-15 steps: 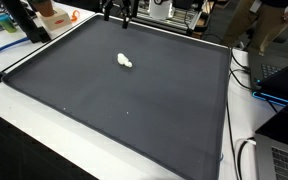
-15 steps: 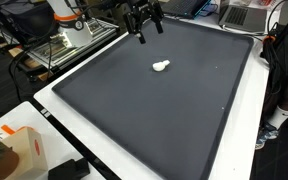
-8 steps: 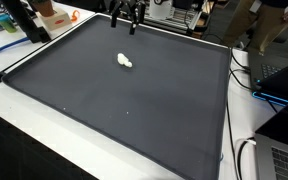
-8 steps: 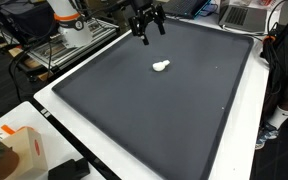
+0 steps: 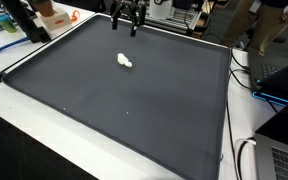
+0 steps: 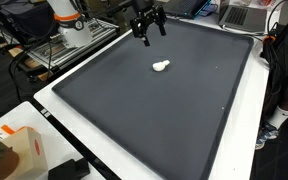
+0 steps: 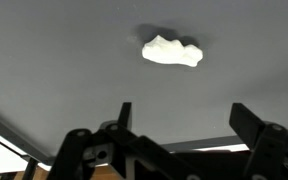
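Note:
A small white lumpy object lies on the dark grey mat; it shows in both exterior views and in the wrist view. My gripper hangs above the mat's far edge, apart from the white object. Its two black fingers are spread wide with nothing between them in the wrist view.
The mat lies on a white table. A pale beige box and blue items sit off the mat. Cables and a laptop lie at one side. A box and plant stand near a corner.
The gripper has come slightly lower and forward over the mat's far edge during the last second. The white object has not moved.

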`<move>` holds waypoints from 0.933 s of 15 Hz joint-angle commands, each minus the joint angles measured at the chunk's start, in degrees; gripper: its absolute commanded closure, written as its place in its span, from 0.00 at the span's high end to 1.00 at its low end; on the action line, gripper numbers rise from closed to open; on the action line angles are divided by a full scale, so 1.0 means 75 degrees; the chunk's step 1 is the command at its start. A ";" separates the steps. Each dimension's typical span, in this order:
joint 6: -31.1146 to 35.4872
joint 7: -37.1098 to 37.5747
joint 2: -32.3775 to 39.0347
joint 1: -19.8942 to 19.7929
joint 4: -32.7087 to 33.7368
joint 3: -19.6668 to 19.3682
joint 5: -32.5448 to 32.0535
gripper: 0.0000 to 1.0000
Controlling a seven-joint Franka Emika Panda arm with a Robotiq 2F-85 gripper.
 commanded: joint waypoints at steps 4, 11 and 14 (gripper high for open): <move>-0.0237 0.0020 0.0332 0.0021 0.0269 0.0045 -0.0029 1.00; -0.0696 -0.0179 0.1175 0.0013 0.1101 -0.0001 0.0049 1.00; -0.0957 -0.0320 0.1528 0.0017 0.1397 0.0044 0.0133 1.00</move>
